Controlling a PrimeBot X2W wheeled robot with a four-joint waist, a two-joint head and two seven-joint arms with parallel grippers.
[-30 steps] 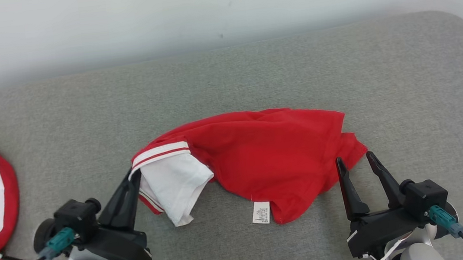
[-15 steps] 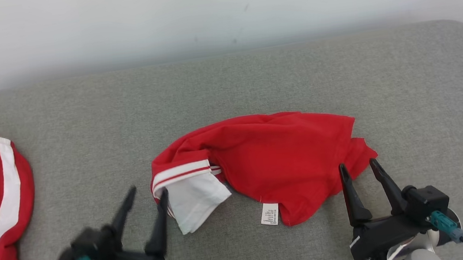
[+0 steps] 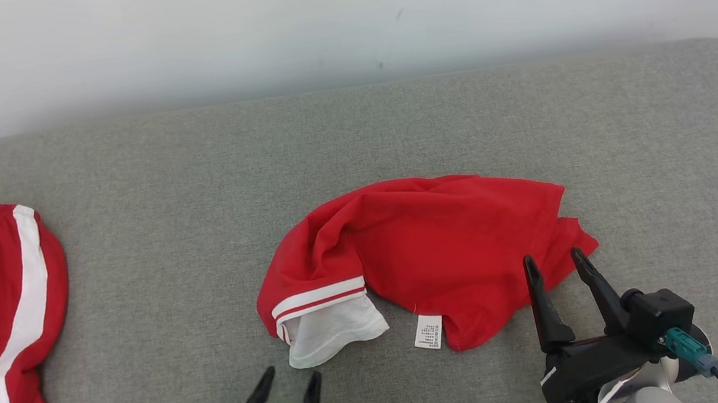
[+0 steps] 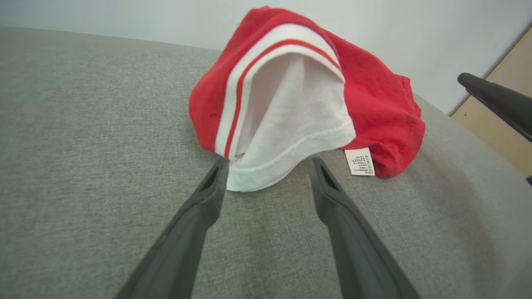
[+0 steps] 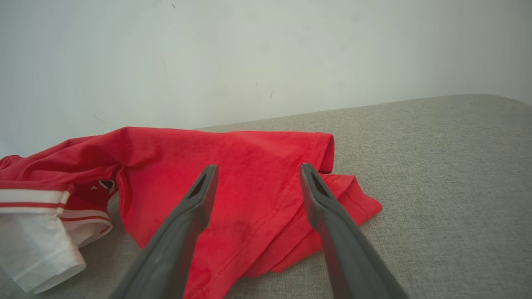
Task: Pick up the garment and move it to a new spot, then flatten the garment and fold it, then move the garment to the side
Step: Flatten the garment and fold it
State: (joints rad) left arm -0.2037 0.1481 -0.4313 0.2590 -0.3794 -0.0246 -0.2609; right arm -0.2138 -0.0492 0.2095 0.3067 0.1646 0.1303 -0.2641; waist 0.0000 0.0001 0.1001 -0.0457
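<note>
A crumpled red garment (image 3: 432, 254) lies in the middle of a grey cushion (image 3: 161, 183), slightly toward the cushion's right. Its white sleeve (image 3: 333, 329) and care label (image 3: 429, 333) face the cushion's front edge. A second red-and-white garment (image 3: 0, 317) lies at the cushion's left edge.

The left gripper (image 3: 292, 371) hovers at the cushion's front edge, its fingers apart and empty, the tips just short of the sleeve hem. The right gripper (image 3: 551, 256) is toward the cushion's front right, fingers also apart and empty, straddling the garment's red corner.

The step in hand looks like taking hold to spread the cloth flat. To do it well, each gripper should probably close low on an outer edge, the left on the sleeve, the right on the red corner. Both should then draw outward evenly, so the bunched middle opens without dragging across the cushion.
</note>
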